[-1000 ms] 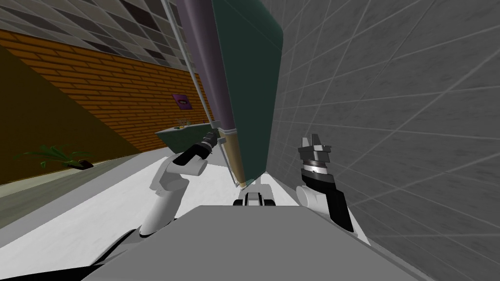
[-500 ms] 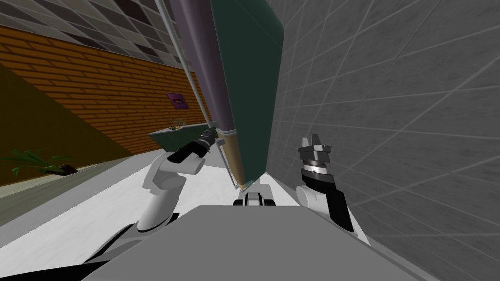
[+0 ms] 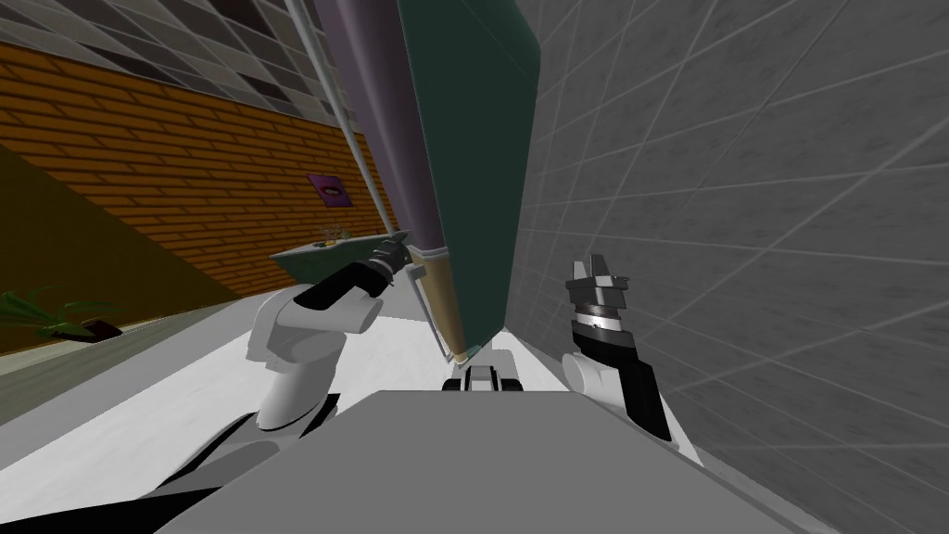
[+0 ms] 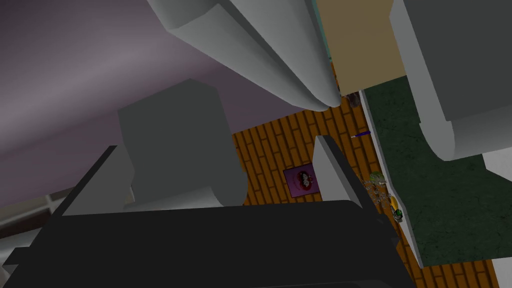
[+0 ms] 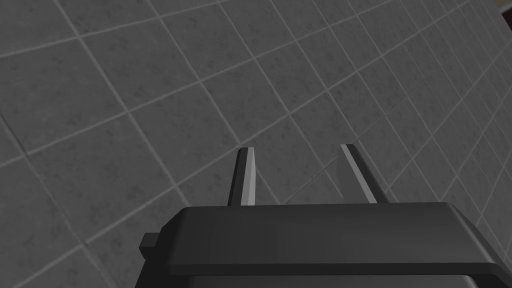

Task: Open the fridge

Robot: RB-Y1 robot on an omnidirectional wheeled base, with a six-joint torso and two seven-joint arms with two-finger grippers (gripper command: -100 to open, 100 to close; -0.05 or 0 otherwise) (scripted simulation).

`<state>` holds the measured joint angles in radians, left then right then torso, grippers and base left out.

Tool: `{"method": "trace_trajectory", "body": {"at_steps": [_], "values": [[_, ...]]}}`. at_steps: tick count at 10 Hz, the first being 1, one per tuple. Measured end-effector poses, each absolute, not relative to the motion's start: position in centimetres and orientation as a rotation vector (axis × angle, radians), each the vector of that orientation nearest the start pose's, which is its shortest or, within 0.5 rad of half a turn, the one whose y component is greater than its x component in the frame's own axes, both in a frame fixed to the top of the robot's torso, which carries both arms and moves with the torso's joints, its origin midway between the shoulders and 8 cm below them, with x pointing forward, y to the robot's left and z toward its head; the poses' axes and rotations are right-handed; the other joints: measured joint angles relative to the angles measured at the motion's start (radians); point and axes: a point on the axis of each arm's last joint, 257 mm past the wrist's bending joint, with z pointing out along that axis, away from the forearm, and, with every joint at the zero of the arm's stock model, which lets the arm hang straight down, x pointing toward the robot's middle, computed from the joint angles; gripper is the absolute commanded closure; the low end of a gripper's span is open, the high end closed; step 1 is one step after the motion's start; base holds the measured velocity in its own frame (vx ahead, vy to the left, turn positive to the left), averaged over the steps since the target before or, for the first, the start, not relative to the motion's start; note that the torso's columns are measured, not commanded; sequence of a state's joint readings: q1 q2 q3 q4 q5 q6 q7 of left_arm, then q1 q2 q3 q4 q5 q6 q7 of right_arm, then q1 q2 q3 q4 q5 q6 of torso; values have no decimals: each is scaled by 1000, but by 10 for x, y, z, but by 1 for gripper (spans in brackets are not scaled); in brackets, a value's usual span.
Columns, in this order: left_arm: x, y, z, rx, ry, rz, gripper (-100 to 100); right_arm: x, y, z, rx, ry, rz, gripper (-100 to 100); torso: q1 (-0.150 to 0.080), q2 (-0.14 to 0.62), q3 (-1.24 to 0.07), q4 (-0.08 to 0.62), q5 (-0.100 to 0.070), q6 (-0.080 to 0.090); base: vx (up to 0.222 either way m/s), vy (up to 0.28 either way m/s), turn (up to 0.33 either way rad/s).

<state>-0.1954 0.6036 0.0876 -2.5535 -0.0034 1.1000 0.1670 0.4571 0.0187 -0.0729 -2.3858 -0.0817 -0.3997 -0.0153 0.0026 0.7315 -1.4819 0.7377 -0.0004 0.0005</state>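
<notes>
- Brick wall (image 3: 185, 158) – orange-brown, long courses; grey chequered tiling above it.
- Purple picture (image 3: 330, 189) hung on the brick wall.
- Dark green counter (image 3: 320, 258) standing against the brick wall, below the picture – small things on top (image 4: 393, 202), one yellow, too small to name.
- Leafy plant (image 3: 42, 311) low down, near the brick wall's foot.
- White floor (image 3: 167, 389) spreads out from the brick wall.
- Grey tiled wall (image 3: 741, 232) well apart from the brick wall.

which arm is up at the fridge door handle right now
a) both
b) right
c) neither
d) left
d: the left gripper is up at the grey handle on the purple fridge door, while the right gripper is off to the side, facing the grey tiled wall.
</notes>
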Motion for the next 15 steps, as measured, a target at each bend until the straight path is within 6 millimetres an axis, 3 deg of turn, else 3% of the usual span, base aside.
{"method": "trace_trajectory", "body": {"at_steps": [5,6,9,15], "values": [[449,280,113,-835,1202,-892,-100,333,-306,67,677,509,1326,0,-2,1,3,-1,1,0,45,11,-16],[448,279,115,-833,1200,-893,100,333,-306,67,677,509,1326,0,-2,4,4,-2,1,0,-47,-12,45],[446,273,120,-808,1190,-916,100,334,-306,67,677,509,1326,0,12,5,6,-2,5,-1,-46,133,-49],[448,240,116,-764,1254,-994,100,334,-306,67,677,509,1326,0,2,-8,-6,-1,1,-1,-88,289,-77]]}}
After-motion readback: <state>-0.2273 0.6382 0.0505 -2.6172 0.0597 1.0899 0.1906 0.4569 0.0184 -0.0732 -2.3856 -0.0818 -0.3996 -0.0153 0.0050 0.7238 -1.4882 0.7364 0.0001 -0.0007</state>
